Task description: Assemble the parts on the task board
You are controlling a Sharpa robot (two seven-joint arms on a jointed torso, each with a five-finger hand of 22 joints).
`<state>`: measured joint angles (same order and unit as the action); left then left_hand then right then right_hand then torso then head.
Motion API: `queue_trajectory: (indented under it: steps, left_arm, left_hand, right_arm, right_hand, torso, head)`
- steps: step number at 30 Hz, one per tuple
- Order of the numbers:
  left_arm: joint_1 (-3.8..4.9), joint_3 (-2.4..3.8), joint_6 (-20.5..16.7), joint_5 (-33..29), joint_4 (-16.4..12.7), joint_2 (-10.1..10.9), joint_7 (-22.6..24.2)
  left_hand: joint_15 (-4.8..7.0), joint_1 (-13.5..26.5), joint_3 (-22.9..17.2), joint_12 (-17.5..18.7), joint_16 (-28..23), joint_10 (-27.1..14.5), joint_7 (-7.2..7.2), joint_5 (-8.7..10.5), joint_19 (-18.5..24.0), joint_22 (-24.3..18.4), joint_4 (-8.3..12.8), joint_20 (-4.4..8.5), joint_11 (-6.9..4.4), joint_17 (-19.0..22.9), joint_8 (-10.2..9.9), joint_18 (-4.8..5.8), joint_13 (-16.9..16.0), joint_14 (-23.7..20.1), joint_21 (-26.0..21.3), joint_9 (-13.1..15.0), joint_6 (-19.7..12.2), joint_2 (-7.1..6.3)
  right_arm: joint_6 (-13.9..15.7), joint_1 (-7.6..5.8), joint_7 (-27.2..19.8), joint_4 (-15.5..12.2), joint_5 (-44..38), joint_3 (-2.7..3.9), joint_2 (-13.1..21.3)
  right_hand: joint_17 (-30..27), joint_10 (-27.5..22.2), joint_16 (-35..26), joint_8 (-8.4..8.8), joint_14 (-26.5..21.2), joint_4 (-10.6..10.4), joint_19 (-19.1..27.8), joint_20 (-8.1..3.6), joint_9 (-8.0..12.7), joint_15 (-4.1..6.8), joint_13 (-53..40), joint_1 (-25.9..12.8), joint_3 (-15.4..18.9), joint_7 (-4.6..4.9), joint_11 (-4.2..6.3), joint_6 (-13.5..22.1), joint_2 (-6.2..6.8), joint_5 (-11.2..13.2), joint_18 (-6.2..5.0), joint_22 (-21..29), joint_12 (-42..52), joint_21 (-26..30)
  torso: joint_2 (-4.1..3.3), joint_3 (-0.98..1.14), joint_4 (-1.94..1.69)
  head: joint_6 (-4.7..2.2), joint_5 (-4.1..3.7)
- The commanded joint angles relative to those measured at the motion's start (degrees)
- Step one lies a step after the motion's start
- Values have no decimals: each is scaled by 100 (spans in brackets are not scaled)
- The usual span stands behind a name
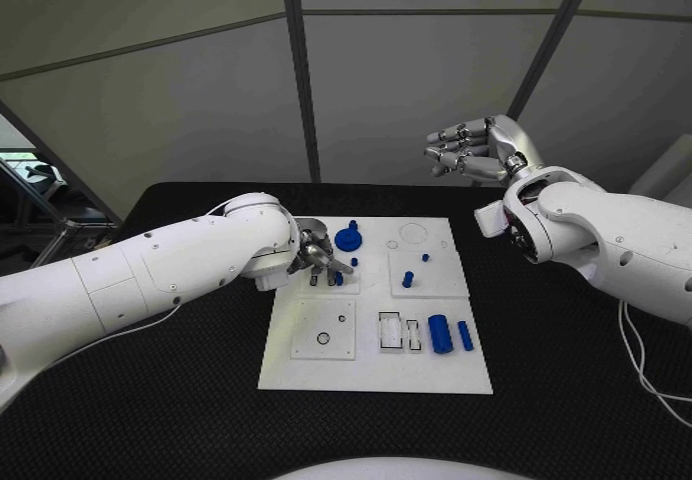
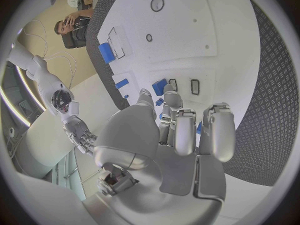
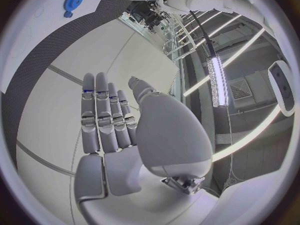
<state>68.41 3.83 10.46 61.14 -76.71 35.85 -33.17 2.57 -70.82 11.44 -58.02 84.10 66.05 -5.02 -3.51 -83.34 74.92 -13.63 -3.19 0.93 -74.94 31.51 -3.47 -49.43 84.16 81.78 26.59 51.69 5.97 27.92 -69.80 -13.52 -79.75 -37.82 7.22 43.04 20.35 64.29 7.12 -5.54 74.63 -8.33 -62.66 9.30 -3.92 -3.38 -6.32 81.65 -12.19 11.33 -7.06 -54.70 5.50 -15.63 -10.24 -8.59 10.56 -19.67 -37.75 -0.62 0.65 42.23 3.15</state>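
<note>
Your left hand [image 1: 317,255] is above the task board [image 1: 375,375], over its far-left part, fingers curled toward the board surface near a small blue part [image 1: 336,278] w/ more small blue bits right beside it. In the left wrist view the fingertips [image 2: 164,90] appear right among those blue pieces [image 2: 160,86], but you can't tell if the hand actually pinches one or just hovers; grip unclear.

Your right hand [image 1: 476,150] is up off the table, well apart from the board, beyond its far-right corner. It holds nothing. In the head view the fingers look bent inward; the right wrist view shows the fingers [image 3: 100,120] lying straight and side by side w/ the thumb apart from them, so call it open and empty.

On the board: a blue gear [image 1: 351,238] at the far side, just right of your left hand, also visible in the right wrist view [image 3: 75,0]. Two short blue pegs [image 1: 408,279] stand mid-right on the board. Near-right, a larger blue cylinder [image 1: 440,334] lies beside a slimmer blue pin [image 1: 464,335], both just right of a rectangular slot [image 1: 391,330]. A raised white plate w/ a small ring [image 1: 326,337] sits near-left on the board.
</note>
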Motion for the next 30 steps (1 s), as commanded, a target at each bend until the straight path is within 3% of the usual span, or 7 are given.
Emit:
queue_trajectory:
  steps: [1, 16, 24, 30]
  left_arm:
    - [11, 2, 62, 36, 17, -13, -46]
    - [13, 2, 120, 35, 59, -64, -14]
    - [14, 3, 162, 35, 59, -71, 10]
    - [15, 3, 214, 34, 58, -68, 39]
  left_hand:
    - [39, -57, 2, -19, -12, 11, 16, -11, -26, 27, 47, -1, -23, -942, 29, 56, -1, 400, 29, 11, -44, -11]
    - [55, -339, -242, -18, -16, 26, 34, -13, -42, 65, 270, 13, -42, -943, 106, 61, -11, 400, 38, 136, -104, 83]
    - [91, -711, -597, 34, -19, 11, 77, -20, -55, 102, 554, 43, -84, -945, 113, 66, 13, 401, 47, 195, -147, 169]
    - [124, -1049, -1086, 146, -21, -29, 102, -30, -57, 122, 830, 81, -117, -947, 55, 68, 74, 401, 49, 196, -171, 179]
  right_arm:
    - [-35, -12, 36, 11, -13, 6, -8]
    - [-69, -12, 77, 33, -22, 6, -37]
    - [-86, -12, 84, 46, -23, 6, -48]
    - [-98, -12, 87, 56, -23, 6, -55]
  right_hand:
    - [-7, 29, -41, 16, 21, 29, -45, 11, -6, -7, 9, -25, -8, 24, -24, -36, -1, -23, -26, 10, -21, 41]
    - [-9, 35, -44, 15, 28, 36, -53, 9, -7, -4, 13, -20, -11, 22, -22, -41, -1, -23, -27, 13, -21, 44]
    - [-12, 46, -50, 15, 39, 45, -65, 7, -8, -1, 19, -13, -15, 20, -18, -48, -3, -26, -28, 18, -22, 50]
    - [-12, 46, -50, 15, 39, 45, -65, 7, -8, -1, 19, -13, -15, 20, -18, -48, -3, -26, -28, 18, -22, 50]
  torso:
    - [3, -2, -3]
    - [0, -4, 1]
    - [0, -4, -5]
    - [-1, -3, -4]
  head:
    - [12, -2]
    - [46, -17]
    - [56, -27]
    - [63, -24]
